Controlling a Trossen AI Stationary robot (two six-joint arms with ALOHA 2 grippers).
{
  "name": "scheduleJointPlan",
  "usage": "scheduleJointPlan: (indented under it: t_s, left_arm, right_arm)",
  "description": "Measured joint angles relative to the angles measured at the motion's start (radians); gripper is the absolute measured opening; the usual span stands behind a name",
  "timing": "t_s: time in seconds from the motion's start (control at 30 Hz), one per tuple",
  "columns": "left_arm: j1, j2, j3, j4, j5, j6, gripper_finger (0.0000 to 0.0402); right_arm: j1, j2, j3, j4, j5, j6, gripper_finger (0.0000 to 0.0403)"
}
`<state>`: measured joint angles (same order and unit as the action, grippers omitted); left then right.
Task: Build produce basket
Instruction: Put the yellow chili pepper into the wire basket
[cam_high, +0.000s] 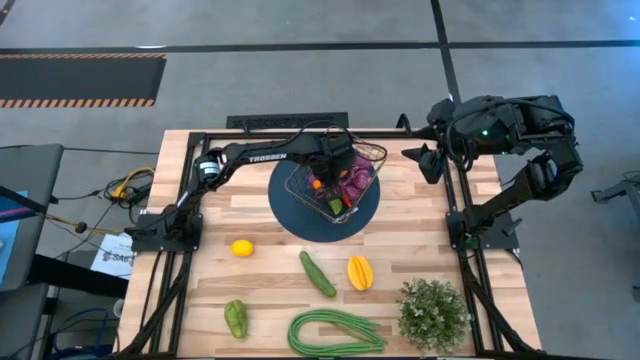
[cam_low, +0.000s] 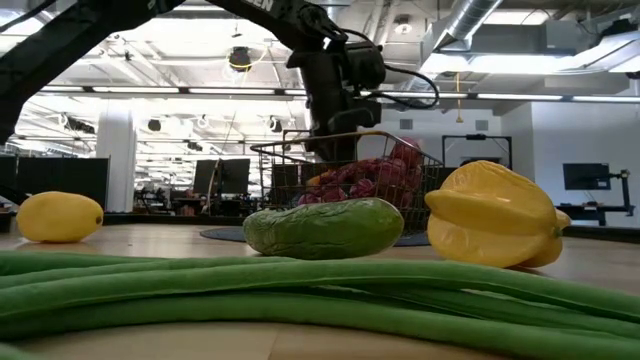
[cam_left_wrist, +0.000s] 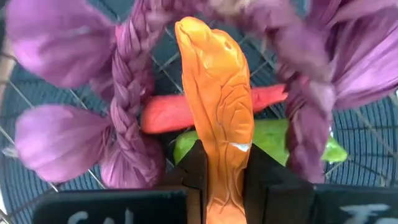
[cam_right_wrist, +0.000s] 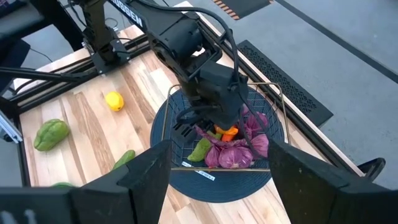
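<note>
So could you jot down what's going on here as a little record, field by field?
left gripper: shut on the orange carrot, over the basket
right gripper: open, empty, waiting at the table's far right edge
basket: sits on the blue plate
in basket: purple produce, red carrot, a green piece
on table: lemon, cucumber, yellow fruit, green pepper, beans
other: potted plant, near right corner
</note>
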<state>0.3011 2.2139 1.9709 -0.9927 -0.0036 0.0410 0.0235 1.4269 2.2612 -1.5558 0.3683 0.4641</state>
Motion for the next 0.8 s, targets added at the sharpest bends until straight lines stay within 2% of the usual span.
scheduleJointPlan:
  t_s: [0.57,0.8]
  left_arm:
    - [-0.009,0.0,-0.001,-0.082,0.026,0.023,0.0032]
    - [-0.01,-0.002,-0.047,-0.082,0.021,0.018,0.0032]
  right_arm:
    - [0.0,0.0,0.0,-0.003,0.0,0.0,0.0281]
    - [0.0,0.0,0.0,-0.003,0.0,0.0,0.0281]
